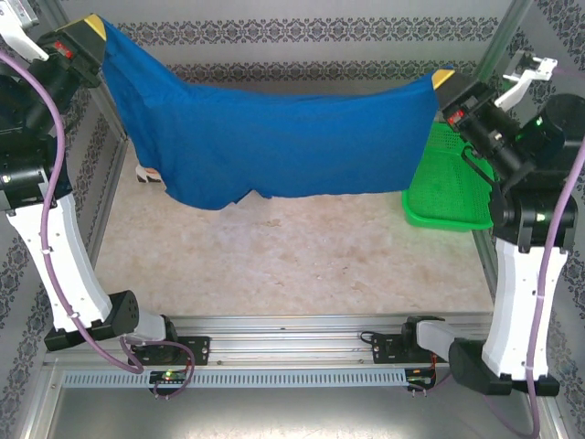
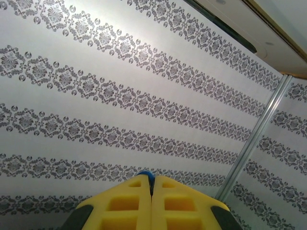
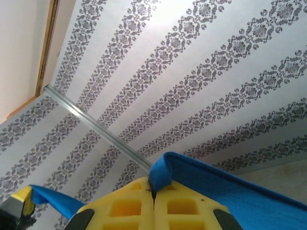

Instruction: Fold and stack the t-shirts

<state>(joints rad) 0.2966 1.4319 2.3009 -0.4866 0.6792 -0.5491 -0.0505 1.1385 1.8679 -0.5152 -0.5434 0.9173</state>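
Note:
The royal-blue t-shirt (image 1: 274, 137) hangs stretched in the air between both arms, its lower edge sagging toward the table at the left. My left gripper (image 1: 99, 27) is shut on its upper left corner; a small blue tuft (image 2: 146, 174) pokes out between the yellow fingers (image 2: 124, 206). My right gripper (image 1: 441, 80) is shut on the upper right corner, where the blue hem (image 3: 163, 172) loops out of the closed tips and the cloth (image 3: 249, 196) runs off to the lower right. A scrap of red and white (image 1: 146, 174), perhaps the red shirt, peeks from behind the blue one at the left.
A green mesh basket (image 1: 448, 183) stands at the right edge of the table, partly behind the shirt and the right arm. Patterned walls (image 1: 302, 37) and metal frame posts (image 2: 252, 141) close in the back and sides. The beige tabletop (image 1: 292, 265) lies below the shirt.

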